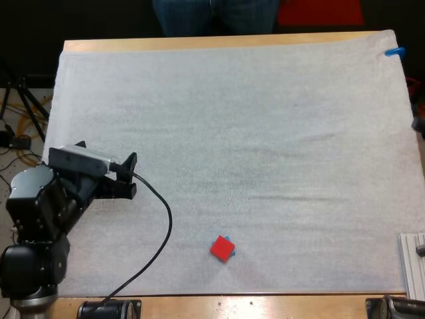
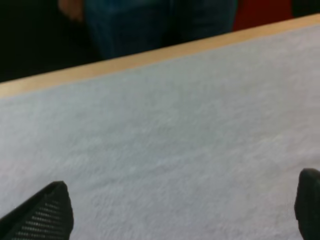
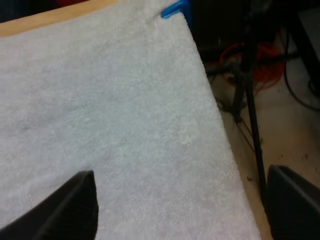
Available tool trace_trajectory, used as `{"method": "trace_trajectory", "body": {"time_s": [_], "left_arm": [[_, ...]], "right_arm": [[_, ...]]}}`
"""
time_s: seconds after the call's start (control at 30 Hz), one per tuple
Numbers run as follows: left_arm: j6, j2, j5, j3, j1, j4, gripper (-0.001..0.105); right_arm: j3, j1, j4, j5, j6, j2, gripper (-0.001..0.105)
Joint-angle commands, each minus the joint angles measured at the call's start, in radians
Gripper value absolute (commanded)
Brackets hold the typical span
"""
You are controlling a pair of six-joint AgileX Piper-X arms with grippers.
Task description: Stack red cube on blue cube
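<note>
Cubes: red cube [image 1: 222,249] is seen atop blue cube [image 1: 228,238], at 6 o'clock on the mat [image 1: 265,133].
Left hand [image 1: 132,176]: spread wide, nothing held, at 9 o'clock.
Right hand [image 3: 185,210]: spread wide, nothing held.

The left gripper [image 2: 183,200] hangs high over the white mat [image 2: 175,125] with its two black fingers [image 2: 45,215] spread wide, one showing a dotted pad surface, both clear of any thing, and only bare, softly napped mat lies between them. Past the mat's far edge runs a narrow strip of the wooden table [image 2: 150,56], slanting across the scene. Behind that strip, against a dark background, stands a person [image 2: 150,25] in dark blue trousers, close to the table's far side, with a hand [image 2: 70,7] hanging beside the legs
</note>
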Motion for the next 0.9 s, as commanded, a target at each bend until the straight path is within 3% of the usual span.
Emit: {"method": "trace_trajectory", "body": {"time_s": [0.0,0.2,0.47,0.87], "left_arm": [[0.000,-0.008,0.043,-0.016,0.001,0.015,0.087],[0.000,-0.065,0.082,-0.028,-0.035,0.041,0.087],[0.004,-0.271,0.024,-0.011,-0.061,0.083,0.087],[0.025,-0.648,0.016,0.110,-0.061,0.272,0.087]], "right_arm": [[0.019,0.007,0.001,-0.012,-0.017,-0.039,0.067],[0.130,0.103,0.001,-0.011,-0.076,-0.229,0.067],[0.287,0.156,0.001,-0.006,0.015,-0.490,0.067],[0.513,0.156,0.001,-0.002,0.015,-0.917,0.067]]}}
